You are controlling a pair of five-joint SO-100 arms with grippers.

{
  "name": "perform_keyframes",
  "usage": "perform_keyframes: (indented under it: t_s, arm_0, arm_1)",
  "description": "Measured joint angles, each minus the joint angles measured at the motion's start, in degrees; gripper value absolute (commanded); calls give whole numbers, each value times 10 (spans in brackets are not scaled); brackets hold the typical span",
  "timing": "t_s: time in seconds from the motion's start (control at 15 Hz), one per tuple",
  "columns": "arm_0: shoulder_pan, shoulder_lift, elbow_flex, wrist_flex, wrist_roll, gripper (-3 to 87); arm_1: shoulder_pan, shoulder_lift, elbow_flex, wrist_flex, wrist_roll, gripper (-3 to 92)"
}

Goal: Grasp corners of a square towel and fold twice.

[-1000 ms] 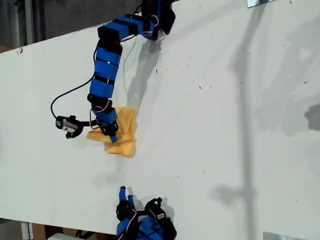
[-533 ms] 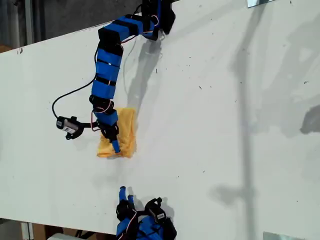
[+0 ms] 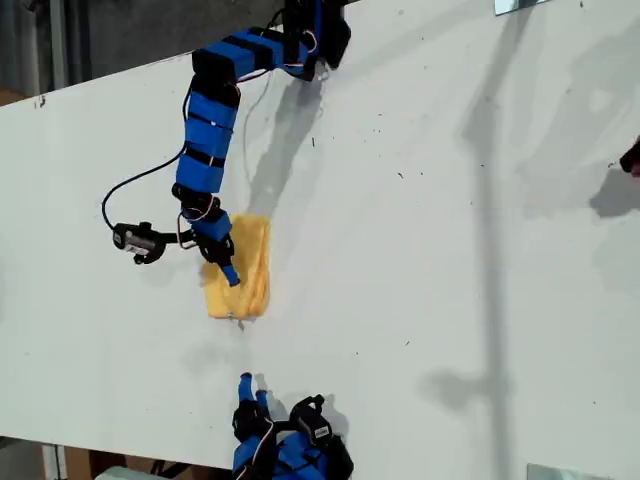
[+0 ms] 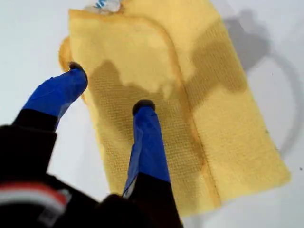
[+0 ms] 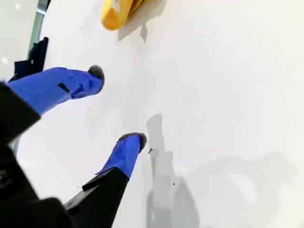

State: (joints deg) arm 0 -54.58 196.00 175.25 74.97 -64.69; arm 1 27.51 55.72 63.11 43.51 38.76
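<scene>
The yellow-orange towel (image 3: 246,278) lies folded into a narrow flat rectangle on the white table (image 3: 430,250), left of centre in the exterior view. The first wrist view looks down on the towel (image 4: 209,95) with layered edges and its white tag (image 4: 103,4) at one rounded corner. My first gripper (image 3: 228,268) hovers open over the towel's edge; one fingertip (image 4: 143,108) is above the cloth, the other (image 4: 76,70) at its border, and nothing is held. My second gripper (image 3: 252,388) rests open near the table's front edge, its fingers (image 5: 128,142) apart over bare table, with the towel (image 5: 118,13) a short way ahead.
A black cable (image 3: 130,190) loops from the first arm to its wrist camera (image 3: 136,240), left of the towel in the exterior view. A dark object (image 3: 632,158) shows at that view's right edge, casting a shadow. Metal brackets sit at the table's right-side corners.
The crumpled towel has been laid into a flat folded strip. My first gripper let go of it and drew back toward the far side. The second arm stayed still.
</scene>
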Motion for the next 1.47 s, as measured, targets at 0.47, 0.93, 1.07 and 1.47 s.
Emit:
perform_keyframes:
  t_s: [0.47, 0.93, 1.07, 1.47]
  arm_0:
    - [0, 0, 0, 0, 0, 228]
    - [0, 0, 0, 0, 0, 228]
    - [0, 0, 0, 0, 0, 228]
    - [0, 3, 1, 0, 0, 227]
  arm_1:
    - [-16, -6, 44, 132, 87, 234]
    - [-176, 15, 80, 192, 113, 229]
    - [-225, 42, 103, 214, 132, 228]
    - [-260, 198, 155, 253, 124, 215]
